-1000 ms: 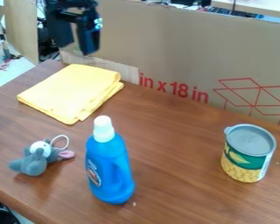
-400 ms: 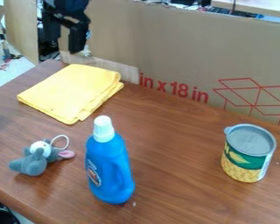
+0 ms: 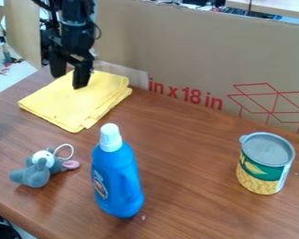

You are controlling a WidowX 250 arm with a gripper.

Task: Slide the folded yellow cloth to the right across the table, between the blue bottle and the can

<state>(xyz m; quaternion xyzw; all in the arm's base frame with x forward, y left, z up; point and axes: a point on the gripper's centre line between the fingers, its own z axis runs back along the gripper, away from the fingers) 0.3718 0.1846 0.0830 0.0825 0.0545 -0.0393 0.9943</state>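
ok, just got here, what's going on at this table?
The gripper is over the far part of the folded yellow cloth, fingers apart with nothing visible between them. Can't tell whether they touch the cloth. Nearer the camera, the blue bottle stands upright, white cap on, with the gray plush toy to its left in the view. The can stands at the right.

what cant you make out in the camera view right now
All in the camera view:
- Part of the yellow cloth: hidden behind the pincer.
- Whether the pincer touches the cloth: the slanted angle leaves this unclear.
- Back of the blue bottle: hidden by its own body.
- Inside of the can: covered by its grey top.
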